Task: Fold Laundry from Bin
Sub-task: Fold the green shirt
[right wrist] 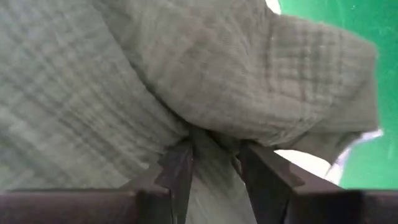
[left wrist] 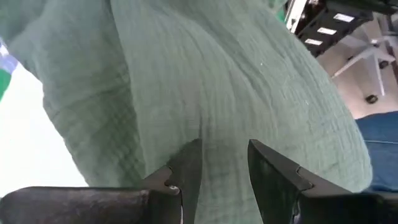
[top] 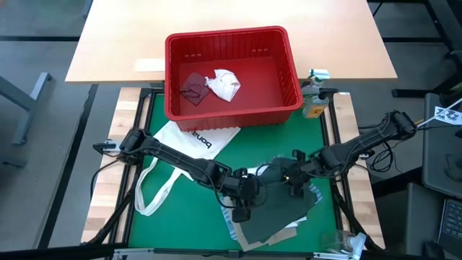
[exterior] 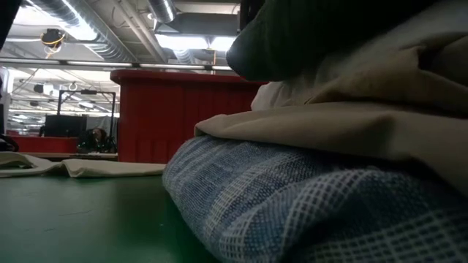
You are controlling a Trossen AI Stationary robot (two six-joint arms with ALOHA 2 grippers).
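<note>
wrist views: both hands [left wrist: 221,165] [right wrist: 214,163] pinch green-grey top [top: 278,217].

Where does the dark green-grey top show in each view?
High: green-grey top at the table's near edge, between both grippers.
Low: dark mass at upper right, on the pile.
Left wrist: fills the frame, cloth between the fingers.
Right wrist: fills the frame, likewise.
Shared landmark: red bin, also in low.

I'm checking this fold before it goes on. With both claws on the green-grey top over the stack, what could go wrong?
1. Both claws, left and right, pinch the green-grey top close together, so it may bunch rather than spread flat.
2. It lies on the tan shirt and blue-striped cloth; pulling could drag that stack askew.
3. The tote bag strap lies near the left arm and might snag.
</note>
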